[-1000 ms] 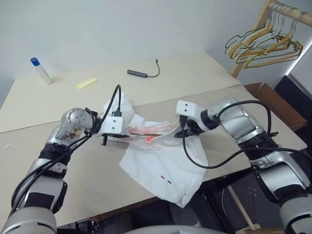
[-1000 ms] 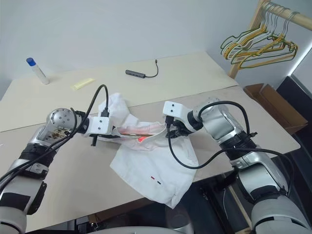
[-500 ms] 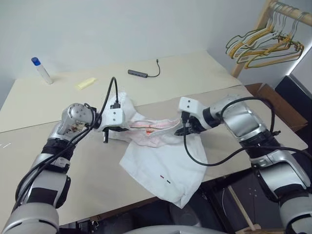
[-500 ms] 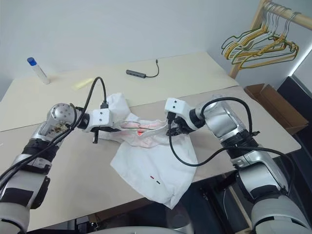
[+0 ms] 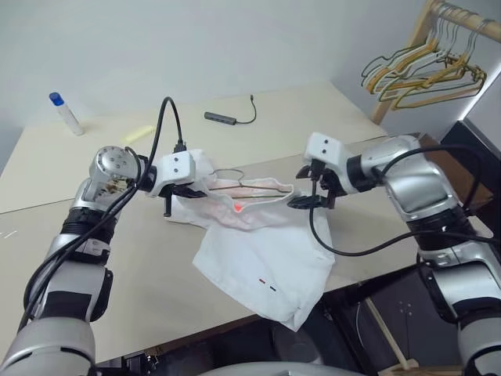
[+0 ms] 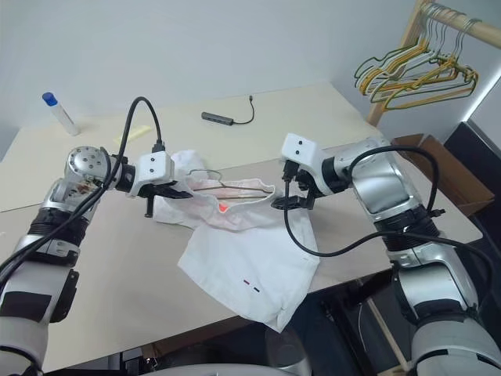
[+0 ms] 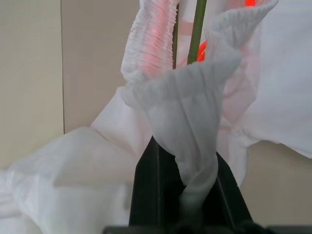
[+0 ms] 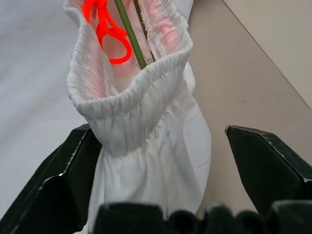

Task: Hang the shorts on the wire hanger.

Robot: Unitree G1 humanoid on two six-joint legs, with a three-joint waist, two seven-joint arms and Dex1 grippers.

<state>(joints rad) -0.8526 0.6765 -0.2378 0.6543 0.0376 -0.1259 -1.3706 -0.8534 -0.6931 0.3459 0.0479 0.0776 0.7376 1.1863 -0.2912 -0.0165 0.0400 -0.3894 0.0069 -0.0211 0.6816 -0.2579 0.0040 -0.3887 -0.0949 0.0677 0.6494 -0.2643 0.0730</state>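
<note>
With the wire hanger (image 5: 250, 183) threaded inside the waistband of the shorts (image 5: 262, 251) on the tabletop (image 5: 94, 258), the left pincer (image 5: 182, 190), clamped on gathered waistband, should keep it taut while the right pincer (image 6: 291, 197), jaws spread wide and empty, regrasps beside the far end. Since 1 second ago, the right pincer has released the cloth, and both have lifted.
</note>
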